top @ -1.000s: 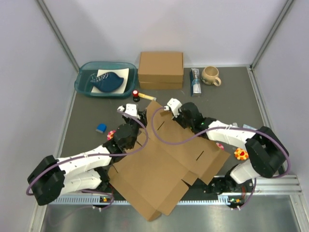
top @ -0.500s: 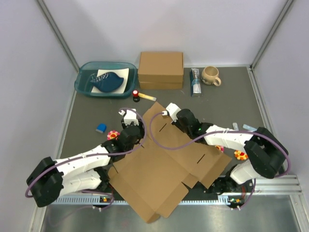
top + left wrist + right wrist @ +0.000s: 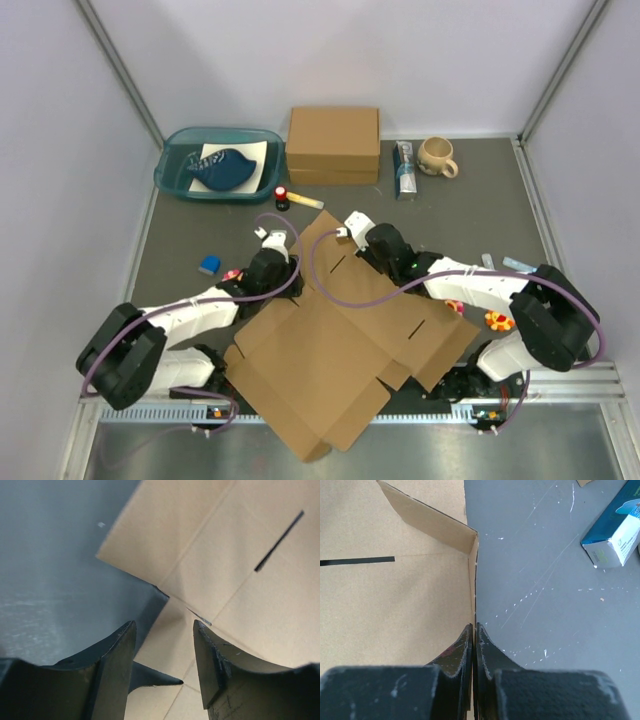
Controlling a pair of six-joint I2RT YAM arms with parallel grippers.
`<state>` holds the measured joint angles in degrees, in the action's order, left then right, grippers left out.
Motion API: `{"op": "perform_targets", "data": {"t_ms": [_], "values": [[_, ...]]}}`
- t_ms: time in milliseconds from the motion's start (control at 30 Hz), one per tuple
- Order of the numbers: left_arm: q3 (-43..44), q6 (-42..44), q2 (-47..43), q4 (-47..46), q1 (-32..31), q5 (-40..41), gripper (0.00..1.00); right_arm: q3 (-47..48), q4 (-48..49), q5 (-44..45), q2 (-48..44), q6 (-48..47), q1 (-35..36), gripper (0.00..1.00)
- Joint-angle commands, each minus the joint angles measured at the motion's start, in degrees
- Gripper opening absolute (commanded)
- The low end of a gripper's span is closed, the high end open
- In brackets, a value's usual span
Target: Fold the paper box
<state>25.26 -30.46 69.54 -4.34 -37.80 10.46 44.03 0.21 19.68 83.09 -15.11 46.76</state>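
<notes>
The right end effector (image 3: 474, 630) pinches a raised edge flap of the one paper box (image 3: 340, 350), which spreads beneath both end effectors. The left end effector (image 3: 162, 630) hangs parted, empty, above a flap notch. Held at one point, the sheet may swivel or crease crooked. Beyond: one closed cardboard box (image 3: 333, 145), one mug (image 3: 437, 155).

Matt cardboard paper box (image 3: 330, 350); scuffed, perhaps rubbery table (image 3: 545, 555).
</notes>
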Motion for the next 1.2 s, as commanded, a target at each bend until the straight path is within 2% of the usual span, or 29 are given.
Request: {"op": "perform_targets", "data": {"t_ms": [0,167,267,300,333,433,500,600,733,833,933,967,1067,1100,1167], "values": [[1.5,2.2,1.7,-2.0,0.2,-8.4,0.55,2.4,-0.1,-3.5,-0.1,2.8,1.8,0.0],[1.8,3.2,2.8,-1.3,0.4,-9.5,0.52,2.6,-0.1,-3.7,0.3,2.6,1.8,0.0],[0.8,3.0,0.5,-3.3,0.4,-10.2,0.37,2.6,-0.1,-3.5,0.6,2.5,1.8,0.0],[0.6,2.9,-0.1,-3.9,0.4,-12.7,0.24,2.7,-0.1,-3.4,0.7,2.5,1.8,0.0],[0.4,3.6,-1.1,-4.6,0.3,-14.2,0.17,2.6,-0.1,-3.3,0.7,2.5,1.8,0.0],[-1.5,5.5,-3.8,-10.7,-0.2,-17.8,0.04,3.0,-0.1,-2.7,0.0,2.5,1.9,0.0],[-3.9,5.9,-5.2,-15.1,-0.6,-19.2,0.01,3.3,-1.7,-2.5,-0.4,2.4,1.9,0.0],[-5.2,6.4,-6.4,-16.8,-1.0,-21.3,0.0,3.6,-2.1,-2.1,-1.2,2.2,1.9,0.0],[-4.5,6.5,-4.7,-15.7,-1.6,-22.3,0.01,3.8,-2.6,-1.5,-1.4,1.9,2.5,0.0],[-4.2,7.3,-4.0,-14.6,-5.2,-19.9,0.01,3.7,-2.9,-1.3,-1.6,1.9,2.7,0.0],[-5.9,4.5,-6.9,-13.6,-6.0,-13.5,0.15,3.5,-3.2,-1.2,-2.0,1.9,2.9,0.0],[-6.5,3.9,-8.3,-12.9,-6.1,-7.8,0.25,3.4,-3.3,-1.4,-2.1,1.8,3.0,0.0],[-6.3,2.5,-13.5,-7.8,-5.9,-1.3,0.53,3.2,-3.4,-1.5,-2.1,1.8,3.1,0.0],[-5.1,3.2,-15.0,-6.3,-5.7,0.2,0.98,3.2,-3.4,-1.5,-2.1,1.8,3.1,0.0],[-2.9,5.1,-15.4,0.7,-4.9,1.1,0.99,3.1,-3.5,-1.4,-2.1,1.5,3.1,0.0]]}}
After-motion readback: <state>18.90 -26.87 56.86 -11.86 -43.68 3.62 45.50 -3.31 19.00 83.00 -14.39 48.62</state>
